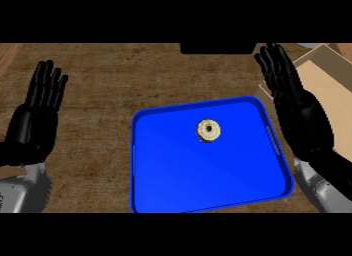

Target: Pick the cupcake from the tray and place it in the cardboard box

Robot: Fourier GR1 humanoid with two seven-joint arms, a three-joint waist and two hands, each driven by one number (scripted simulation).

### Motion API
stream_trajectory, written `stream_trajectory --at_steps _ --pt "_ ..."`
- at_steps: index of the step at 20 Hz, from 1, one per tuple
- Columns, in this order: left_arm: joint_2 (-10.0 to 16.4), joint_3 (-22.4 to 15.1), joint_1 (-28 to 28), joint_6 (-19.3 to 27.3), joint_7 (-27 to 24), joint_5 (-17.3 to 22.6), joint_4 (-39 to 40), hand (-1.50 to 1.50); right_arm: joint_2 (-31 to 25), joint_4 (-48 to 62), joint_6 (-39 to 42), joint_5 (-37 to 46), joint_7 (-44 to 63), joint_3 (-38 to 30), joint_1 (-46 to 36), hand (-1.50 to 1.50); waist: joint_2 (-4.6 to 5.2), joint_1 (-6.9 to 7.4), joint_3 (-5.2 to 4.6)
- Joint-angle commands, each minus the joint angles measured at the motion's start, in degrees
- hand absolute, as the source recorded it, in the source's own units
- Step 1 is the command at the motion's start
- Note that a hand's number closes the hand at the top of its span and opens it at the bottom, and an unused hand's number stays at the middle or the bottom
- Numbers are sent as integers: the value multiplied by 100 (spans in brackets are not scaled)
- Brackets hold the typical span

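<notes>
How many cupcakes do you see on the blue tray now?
1. The small round pale-topped cupcake sits on the blue rectangular tray, in its far half near the middle. The tray's floor shows well, so none seems hidden.

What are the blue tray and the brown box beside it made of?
The tray looks like plastic: smooth, even blue, with a soft sheen and a moulded raised rim. The box looks like cardboard: dull tan, no shine, with thin flat flaps. Neither is certain from looks alone.
</notes>
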Motion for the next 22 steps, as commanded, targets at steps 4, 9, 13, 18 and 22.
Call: stream_trajectory --at_steps 4,9,13,18,22 --pt "226 15 658 -330 721 230 134 0 -51 1121 974 -819 804 -191 -405 -150 18 158 -56" --pt "575 295 906 -632 1429 667 305 0 186 1662 -378 57 -190 -745 20 -150 2 58 -45" --pt "490 310 1030 -614 1564 685 17 0 156 2002 760 75 -1776 -659 139 -150 -18 -4 -51" --pt "502 368 947 -637 1640 683 151 0 -986 1202 1374 610 -462 -272 -82 -150 -40 -67 -64" --pt "573 409 805 -656 1762 726 229 0 -1613 1165 1359 1870 795 469 -609 -150 -54 1 -92"
